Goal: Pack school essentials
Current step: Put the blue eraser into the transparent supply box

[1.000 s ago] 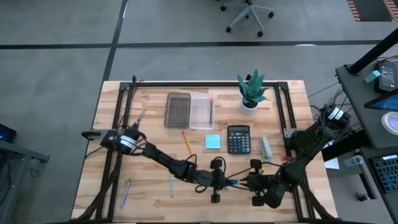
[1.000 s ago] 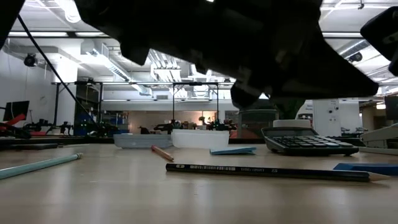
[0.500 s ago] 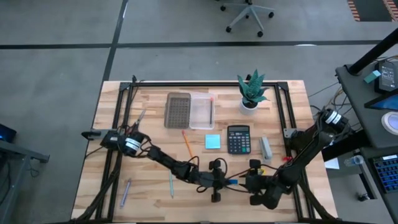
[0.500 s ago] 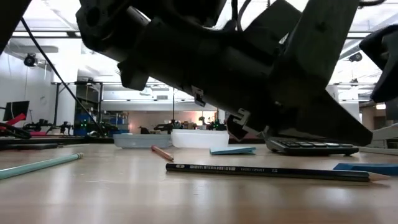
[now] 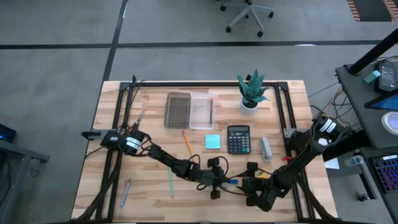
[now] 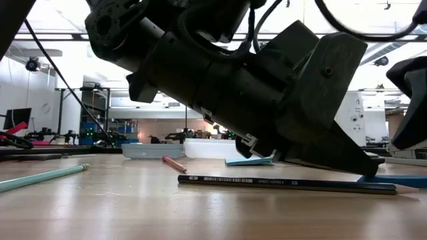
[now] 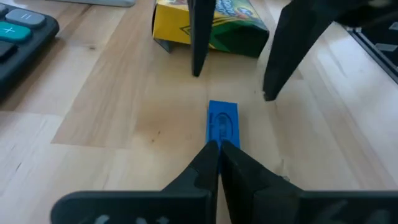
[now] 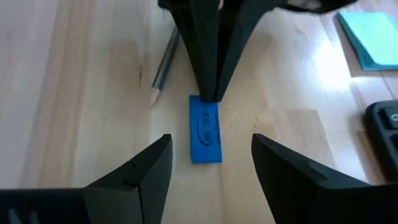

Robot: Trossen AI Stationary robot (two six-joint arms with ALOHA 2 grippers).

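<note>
In the low view the left gripper (image 6: 257, 143) and its arm blot out most of the calculator behind, but the blue eraser (image 6: 393, 180) shows at the right edge. In the left wrist view the crayon box (image 7: 211, 25) beyond the fingertips is cut off by the edge, as is the calculator (image 7: 22, 37).

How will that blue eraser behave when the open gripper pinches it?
The blue eraser lies flat on the table, so it probably won't roll or tip. It looks like a small solid block, likely light and stiff. The right gripper, open, faces its narrow end; it may pivot if pinched off-centre.
</note>
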